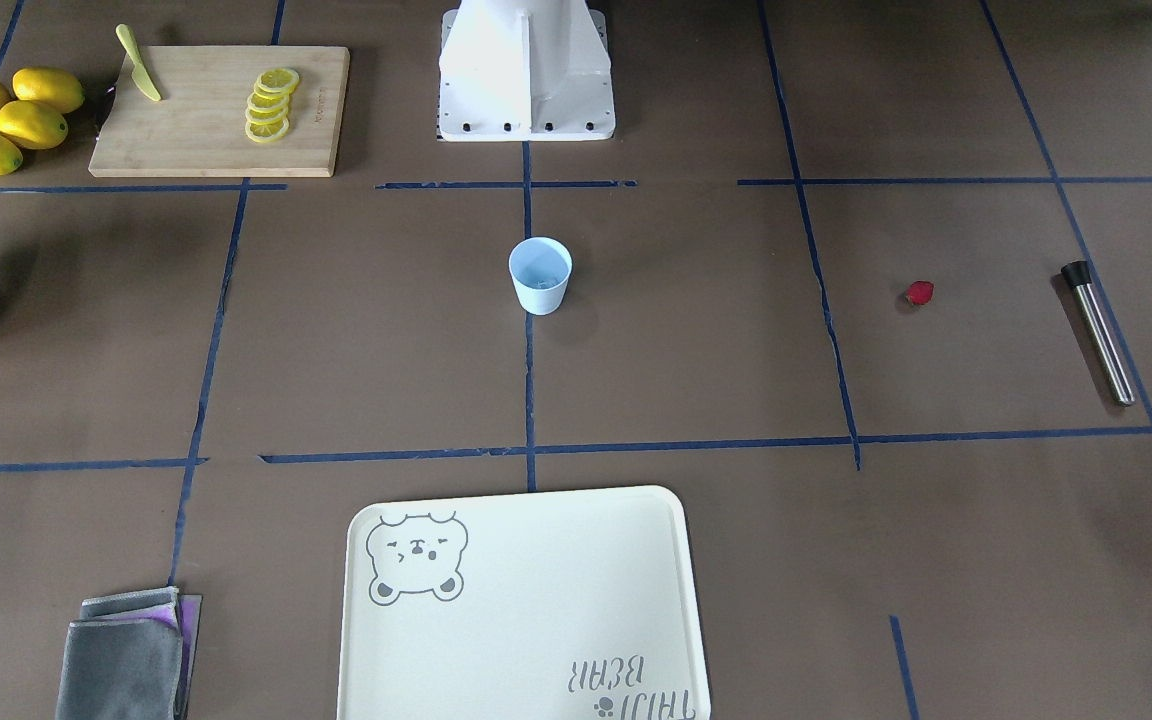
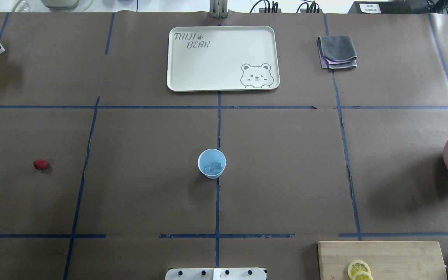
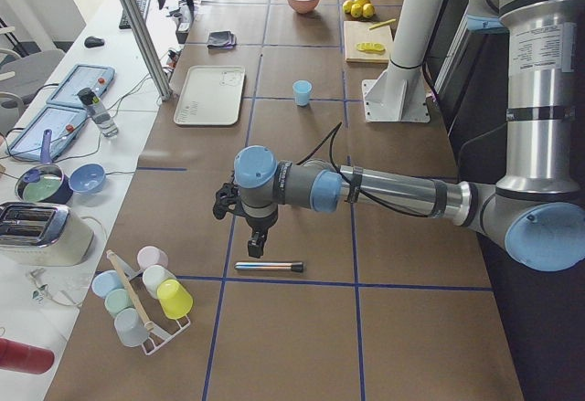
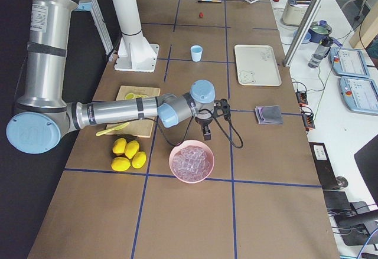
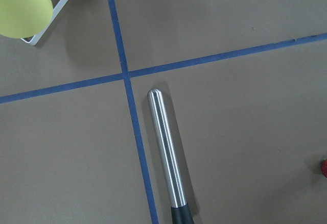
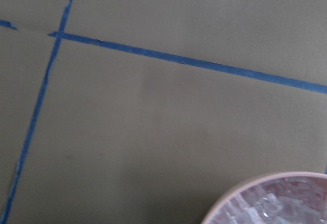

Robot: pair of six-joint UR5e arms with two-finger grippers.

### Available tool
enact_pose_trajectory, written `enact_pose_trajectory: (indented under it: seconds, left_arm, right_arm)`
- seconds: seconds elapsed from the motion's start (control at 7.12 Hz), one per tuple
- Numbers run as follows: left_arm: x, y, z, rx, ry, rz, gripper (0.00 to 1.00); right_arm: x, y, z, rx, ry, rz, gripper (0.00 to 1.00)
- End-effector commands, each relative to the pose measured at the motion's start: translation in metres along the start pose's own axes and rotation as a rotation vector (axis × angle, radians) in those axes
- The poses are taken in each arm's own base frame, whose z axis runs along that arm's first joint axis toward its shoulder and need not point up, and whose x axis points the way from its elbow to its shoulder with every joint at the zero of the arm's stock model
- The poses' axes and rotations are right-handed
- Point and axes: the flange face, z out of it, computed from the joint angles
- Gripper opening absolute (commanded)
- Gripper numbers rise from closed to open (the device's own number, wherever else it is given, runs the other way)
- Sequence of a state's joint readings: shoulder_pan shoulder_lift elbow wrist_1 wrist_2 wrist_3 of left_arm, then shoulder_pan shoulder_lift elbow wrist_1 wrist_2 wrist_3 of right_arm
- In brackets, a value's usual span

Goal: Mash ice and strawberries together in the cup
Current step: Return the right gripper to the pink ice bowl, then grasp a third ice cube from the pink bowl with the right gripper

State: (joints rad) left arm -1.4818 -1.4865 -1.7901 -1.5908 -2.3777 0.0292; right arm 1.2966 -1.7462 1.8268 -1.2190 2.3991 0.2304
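Observation:
The pale-blue cup point(image 2: 211, 163) stands upright at the table's middle, with a few lumps of ice point(image 2: 213, 168) in its bottom. The strawberry point(image 2: 40, 164) lies alone on the paper far to the robot's left, also at the edge of the left wrist view point(image 5: 324, 168). My left gripper point(image 3: 259, 244) hangs well above a steel muddler point(image 5: 166, 152) with a black end, lying flat beyond the strawberry. My right gripper point(image 4: 207, 133) hovers at the far rim of a pink bowl point(image 4: 191, 161) full of ice. I cannot tell whether either gripper is open or shut.
A cream bear tray point(image 2: 223, 58) lies beyond the cup, a folded grey cloth point(image 2: 336, 51) to its right. A cutting board point(image 1: 221, 110) with lemon slices, a yellow knife and whole lemons point(image 1: 11, 118) sit near the robot's right. A rack of coloured cups point(image 3: 146, 291) stands past the muddler.

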Motion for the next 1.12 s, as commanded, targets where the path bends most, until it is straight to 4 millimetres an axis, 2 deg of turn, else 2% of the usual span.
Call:
enact_pose_trajectory:
  seconds: [0.0, 0.28, 0.42, 0.56, 0.98]
  left_arm:
    - [0.0, 0.003, 0.001, -0.001, 0.002, 0.0, 1.0]
    - [0.0, 0.003, 0.001, -0.002, 0.002, -0.001, 1.0]
    - [0.0, 0.003, 0.001, -0.002, 0.003, -0.001, 1.0]
    - [0.0, 0.004, 0.001, -0.004, 0.014, -0.003, 1.0]
    - [0.001, 0.004, 0.001, -0.002, 0.015, -0.001, 1.0]
  right_arm:
    - [0.038, 0.031, 0.011, -0.038, 0.047, -0.107, 1.0]
    - [0.054, 0.056, 0.02, -0.071, 0.067, -0.078, 1.0]
    - [0.057, 0.06, 0.021, -0.076, 0.075, -0.05, 1.0]
    - [0.063, 0.063, 0.024, -0.076, 0.097, 0.068, 0.99]
    - [0.065, 0.064, 0.025, -0.051, 0.129, 0.411, 0.98]
